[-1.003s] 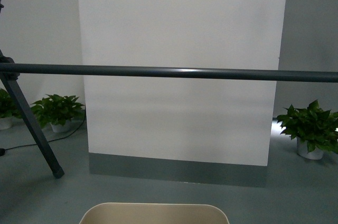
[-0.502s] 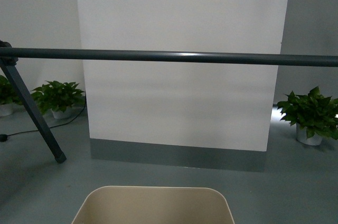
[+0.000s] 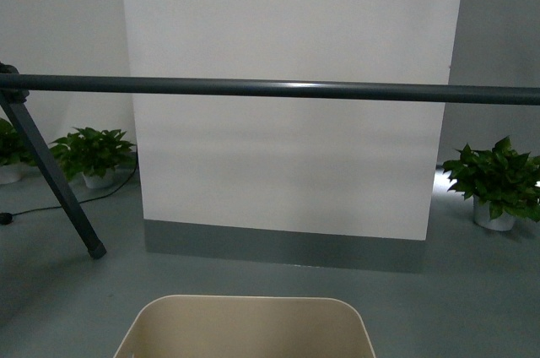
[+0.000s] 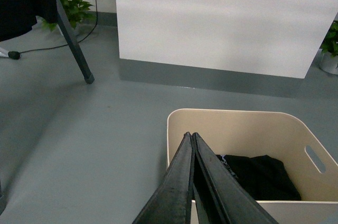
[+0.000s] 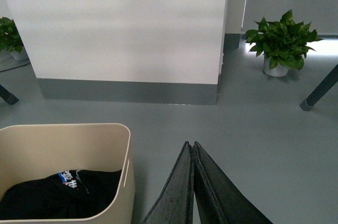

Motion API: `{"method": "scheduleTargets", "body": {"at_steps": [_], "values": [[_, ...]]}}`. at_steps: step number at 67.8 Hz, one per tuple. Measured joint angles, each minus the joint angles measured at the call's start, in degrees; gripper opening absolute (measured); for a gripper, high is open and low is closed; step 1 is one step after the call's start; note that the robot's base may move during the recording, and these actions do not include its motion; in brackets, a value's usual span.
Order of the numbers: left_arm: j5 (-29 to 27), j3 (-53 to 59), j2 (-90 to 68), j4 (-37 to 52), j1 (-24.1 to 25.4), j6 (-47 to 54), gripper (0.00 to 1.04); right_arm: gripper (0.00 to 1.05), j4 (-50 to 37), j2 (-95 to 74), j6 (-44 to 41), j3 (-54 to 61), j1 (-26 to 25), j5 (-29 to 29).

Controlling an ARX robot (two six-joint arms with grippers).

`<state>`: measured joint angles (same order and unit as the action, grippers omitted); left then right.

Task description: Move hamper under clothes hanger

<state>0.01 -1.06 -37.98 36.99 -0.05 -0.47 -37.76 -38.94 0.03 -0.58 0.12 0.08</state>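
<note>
Grey floor (image 3: 472,307) runs back to a white wall panel (image 3: 287,29) with a grey base strip; potted plants (image 3: 494,181) stand on both sides of it. We note the clothes hanger (image 3: 278,89) crossing the front view as one horizontal dark bar, with a slanted leg ending in a foot on the floor at the left. We see only the far rim of the hamper (image 3: 245,301) at the bottom of that view, nearer us than the bar.

Left wrist view: left gripper (image 4: 191,138) has its fingers pressed together, tips over the near rim of the hamper (image 4: 182,115), holding nothing. Dark clothing (image 4: 259,176) lies inside, just beyond the tips.

Right wrist view: right gripper (image 5: 190,146) likewise has its fingers closed flat against each other, empty, over bare floor just beside the hamper's wall (image 5: 125,145). Black clothing (image 5: 58,195) with a small blue mark lies in the bin.
</note>
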Motion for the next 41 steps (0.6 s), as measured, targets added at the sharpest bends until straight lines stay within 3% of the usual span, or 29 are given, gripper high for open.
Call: {"method": "scheduleTargets", "body": {"at_steps": [41], "values": [[0.0, 0.04, 18.95, -17.77, 0.0, 0.09, 0.03, 0.02, 17.99, 19.28, 0.0, 0.26, 0.0, 0.0]]}}
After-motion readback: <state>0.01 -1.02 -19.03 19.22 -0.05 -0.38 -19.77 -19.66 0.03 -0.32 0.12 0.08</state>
